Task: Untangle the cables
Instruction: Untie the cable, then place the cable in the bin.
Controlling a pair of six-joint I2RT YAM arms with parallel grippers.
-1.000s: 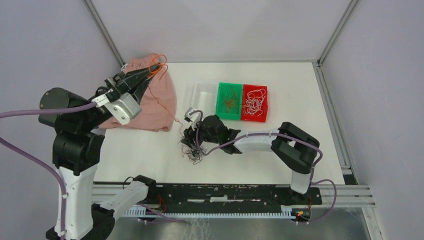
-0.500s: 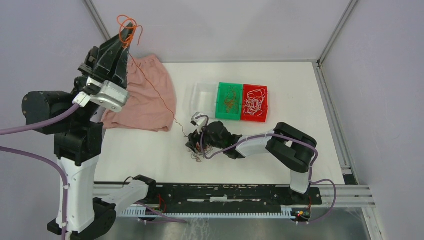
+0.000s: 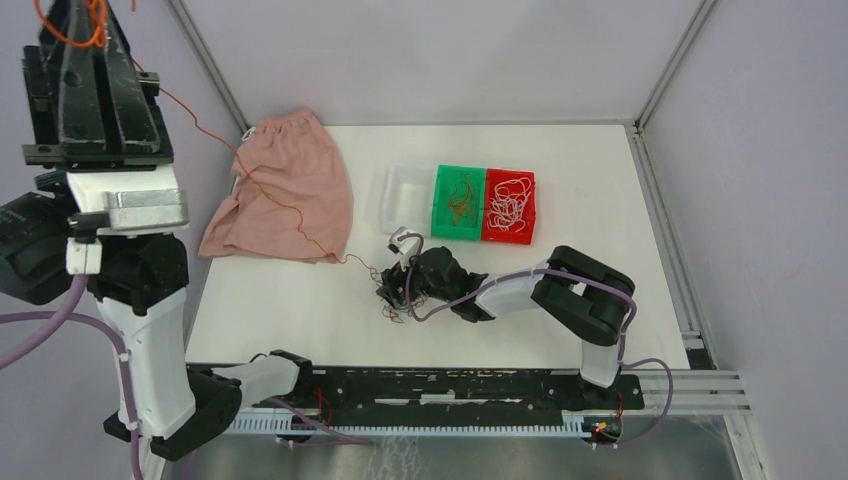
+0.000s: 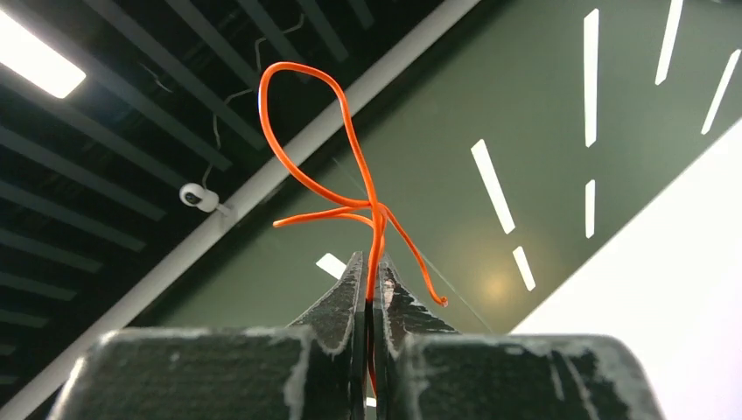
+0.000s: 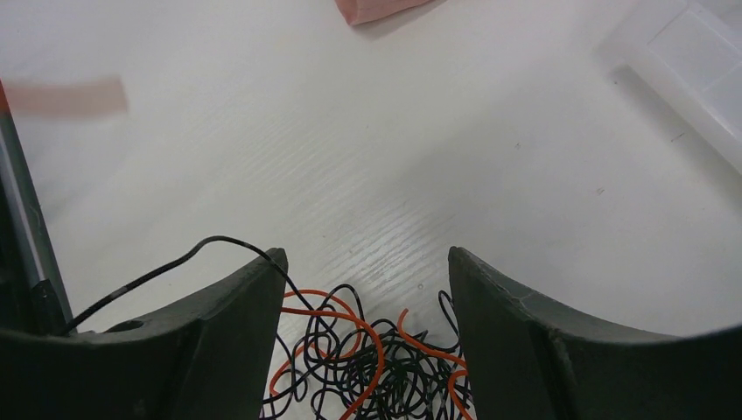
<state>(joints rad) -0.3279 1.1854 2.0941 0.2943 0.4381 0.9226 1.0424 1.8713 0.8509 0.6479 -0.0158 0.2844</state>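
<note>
My left gripper (image 3: 88, 20) is raised high at the top left, shut on an orange cable (image 4: 337, 206) whose looped end sticks out past the fingertips. The cable (image 3: 265, 190) runs down slack over the cloth to a tangled clump of black and orange cables (image 3: 392, 298) on the table. My right gripper (image 3: 400, 285) is open and low over that clump (image 5: 367, 363), which lies between its fingers (image 5: 236, 306). Orange cables lie in a green bin (image 3: 459, 228) and white cables in a red bin (image 3: 510, 236).
A pink cloth (image 3: 290, 190) lies at the back left of the table. A clear bin (image 3: 407, 190) stands left of the green bin. The enclosure's walls and frame posts (image 3: 205, 65) ring the table.
My left gripper has risen far up and to the left with the orange cable, drawing it out of the clump. My right gripper has stayed low at the clump.
</note>
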